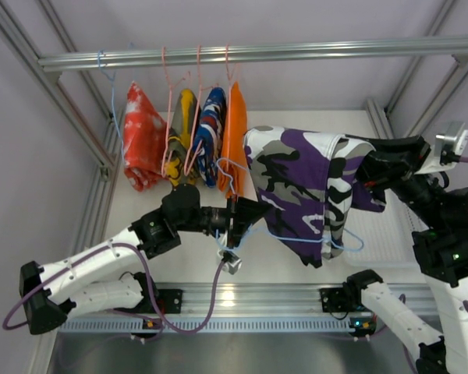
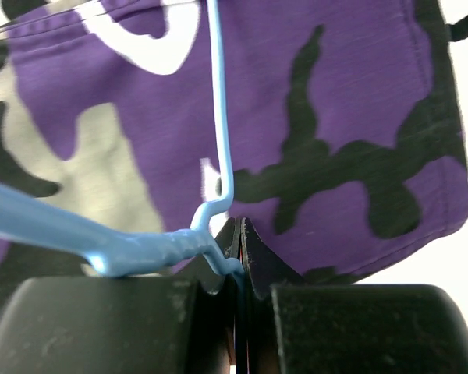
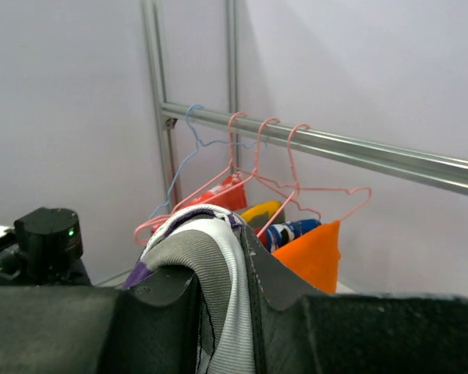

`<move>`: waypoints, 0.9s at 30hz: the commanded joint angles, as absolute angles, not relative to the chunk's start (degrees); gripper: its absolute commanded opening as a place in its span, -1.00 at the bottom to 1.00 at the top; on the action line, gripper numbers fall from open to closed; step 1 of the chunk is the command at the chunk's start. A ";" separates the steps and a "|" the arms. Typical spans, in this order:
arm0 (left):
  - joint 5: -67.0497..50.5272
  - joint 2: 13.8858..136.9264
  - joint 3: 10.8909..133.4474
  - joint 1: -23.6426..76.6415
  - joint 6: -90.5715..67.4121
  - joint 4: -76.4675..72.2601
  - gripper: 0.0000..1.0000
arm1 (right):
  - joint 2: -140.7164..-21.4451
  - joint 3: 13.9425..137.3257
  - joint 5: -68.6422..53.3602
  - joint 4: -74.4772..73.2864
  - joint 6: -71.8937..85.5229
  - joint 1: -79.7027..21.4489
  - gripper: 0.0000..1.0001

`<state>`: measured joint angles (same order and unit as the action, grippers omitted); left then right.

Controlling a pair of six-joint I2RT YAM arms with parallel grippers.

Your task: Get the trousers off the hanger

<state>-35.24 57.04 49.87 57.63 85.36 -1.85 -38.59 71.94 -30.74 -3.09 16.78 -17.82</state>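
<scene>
The purple, white and black camouflage trousers (image 1: 296,183) hang stretched in the air between my two grippers, draped over a light blue wire hanger (image 1: 274,233). My left gripper (image 1: 257,212) is shut on the twisted neck of that blue hanger (image 2: 221,117), with the camouflage cloth (image 2: 335,101) just beyond its tips (image 2: 242,234). My right gripper (image 1: 359,167) is shut on the ribbed waistband of the trousers (image 3: 210,234), the cloth bunched between its jaws (image 3: 222,257). The plain orange trousers (image 1: 234,136) hang from a pink hanger on the rail (image 1: 312,53).
Left of the orange pair on the rail hang a blue patterned garment (image 1: 210,128), a yellow one (image 1: 187,105) and a red-and-white one (image 1: 140,136). A blue hanger (image 1: 105,66) with the red-and-white garment hangs at the rail's left end. Metal frame posts (image 1: 101,156) flank the table.
</scene>
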 commanded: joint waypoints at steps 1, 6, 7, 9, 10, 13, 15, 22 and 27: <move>-38.93 56.17 47.64 58.36 84.99 -0.26 -1.00 | -38.58 78.30 -21.28 6.07 14.95 -17.32 -1.00; -39.72 54.67 45.01 58.36 84.28 3.42 -1.00 | -40.60 82.51 -9.85 6.85 12.75 -16.96 -1.00; -40.34 54.41 44.30 58.36 84.64 3.60 -1.00 | -41.04 83.14 -9.50 7.55 12.22 -16.79 -1.00; -40.87 54.14 42.55 58.36 84.55 3.43 -1.00 | -42.53 84.19 -8.79 9.84 12.22 -16.52 -1.00; -41.22 54.14 42.10 58.45 84.29 3.34 -1.00 | -42.97 85.59 -8.88 10.10 12.13 -16.18 -1.00; -41.31 54.23 40.43 58.97 84.11 2.99 -1.00 | -44.73 88.41 -7.74 9.85 10.39 -15.82 -1.00; -41.13 53.79 39.64 58.89 84.03 2.20 -1.00 | -44.91 88.94 -6.69 9.23 7.92 -15.82 -1.00; -39.81 52.65 43.41 58.97 80.25 0.61 -1.00 | -40.88 83.43 17.18 0.18 -14.36 -15.73 -1.00; -40.17 50.89 47.28 59.06 80.51 2.72 -1.00 | -33.41 71.14 24.34 0.26 -30.63 -15.82 -1.00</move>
<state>-37.47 53.25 43.20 58.67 81.25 3.99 -37.54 74.46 14.98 -6.02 -16.40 -16.29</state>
